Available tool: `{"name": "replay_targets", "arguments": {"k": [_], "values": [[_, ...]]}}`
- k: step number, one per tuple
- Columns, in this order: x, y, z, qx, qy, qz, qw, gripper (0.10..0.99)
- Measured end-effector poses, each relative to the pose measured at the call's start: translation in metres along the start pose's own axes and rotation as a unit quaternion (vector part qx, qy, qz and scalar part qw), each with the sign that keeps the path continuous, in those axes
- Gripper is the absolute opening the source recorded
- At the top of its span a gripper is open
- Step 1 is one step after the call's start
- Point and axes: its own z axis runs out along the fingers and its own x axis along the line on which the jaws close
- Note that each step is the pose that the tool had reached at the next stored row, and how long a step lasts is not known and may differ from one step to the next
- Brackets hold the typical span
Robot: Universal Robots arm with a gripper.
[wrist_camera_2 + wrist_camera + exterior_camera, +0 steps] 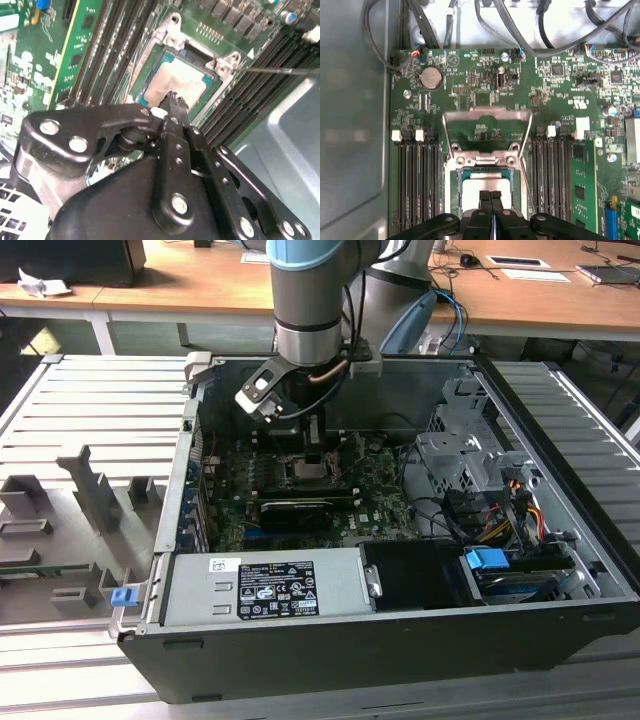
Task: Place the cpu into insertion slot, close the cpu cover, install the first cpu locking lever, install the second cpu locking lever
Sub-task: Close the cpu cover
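Gripper (491, 194) is recorded low inside the open computer case (560, 570), its two black fingers pressed together with nothing pinched between them. In the second wrist view the joined tips (173, 97) sit directly over the cpu (182, 80), at or just above its pale metal face; contact cannot be confirmed. The cpu (472, 195) is seen lying flat within the insertion slot (454, 192), directly beneath the fingertips. The cpu cover (487, 116) stands swung open just beyond the fingertips, with green motherboard (470, 75) visible through its window. A thin wire locking lever (527, 175) runs beside the slot, to one side of the fingers. Memory slots (417, 185) flank the socket on both sides. The chip is judged light, stiff and thin, with a smooth face likely to slip. The contacts under it are judged fragile, so any hold is best taken at opposite edges, kept level. The cover is judged thin, springy sheet metal, best pushed at its free edge.
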Motion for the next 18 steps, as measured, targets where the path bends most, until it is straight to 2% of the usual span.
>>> {"name": "replay_targets", "arguments": {"k": [1,2,7,8,9,12,18], "values": [[-0.0002,0.0046,0.0004,0.0012,0.0000,0.000,1.0000,0.106],[-0.0005,0.0057,0.0005,0.0013,0.0000,0.000,1.0000,0.106],[-0.0004,0.0060,-0.0001,0.0013,0.0002,0.000,1.0000,0.106],[-0.0005,0.0061,-0.0024,0.0014,0.0000,0.000,1.0000,0.106],[0.0001,0.0068,-0.0110,0.0014,-0.0009,0.000,1.0000,0.106],[0.0002,0.0079,-0.0247,0.0013,-0.0018,0.000,1.0000,0.106],[0.0001,0.0090,-0.0383,0.0013,-0.0021,0.000,1.0000,0.106]]}}
